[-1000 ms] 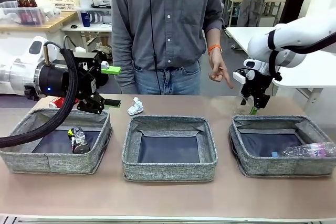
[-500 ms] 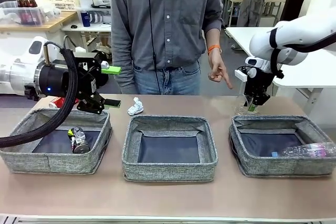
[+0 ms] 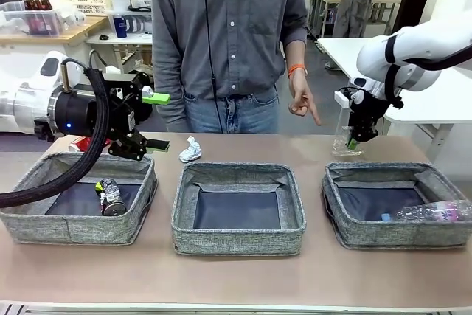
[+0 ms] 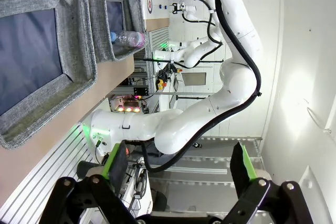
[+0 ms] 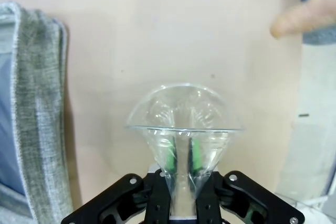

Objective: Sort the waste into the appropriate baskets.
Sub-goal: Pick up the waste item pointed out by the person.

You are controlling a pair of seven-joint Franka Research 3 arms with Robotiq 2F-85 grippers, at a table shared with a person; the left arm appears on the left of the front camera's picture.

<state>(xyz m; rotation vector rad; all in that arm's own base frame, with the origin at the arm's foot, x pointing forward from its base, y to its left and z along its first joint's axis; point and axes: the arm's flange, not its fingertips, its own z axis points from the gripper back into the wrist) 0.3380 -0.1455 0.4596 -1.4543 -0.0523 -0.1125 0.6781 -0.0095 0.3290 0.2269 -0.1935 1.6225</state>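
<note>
Table [image 3: 236,278]: three grey baskets [image 3: 237,241] set out.
Right gripper [image 3: 355,142]: clenched on clear plastic cup [image 3: 341,142].
Left gripper [image 3: 158,122]: spread open, empty.
Tip: cup to be carried level over right basket [image 3: 391,235].

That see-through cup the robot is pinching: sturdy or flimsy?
Probably flimsy: the wall of the clear plastic cup is squashed flat where the right gripper pinches it. Likely light too, since that one pinch holds it.

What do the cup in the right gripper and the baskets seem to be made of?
The cup looks like thin clear plastic, glossy: the green pads show through its pinched wall. The baskets look like grey woven fabric, matte, with soft low walls; their dark bottoms' material is unclear.
</note>
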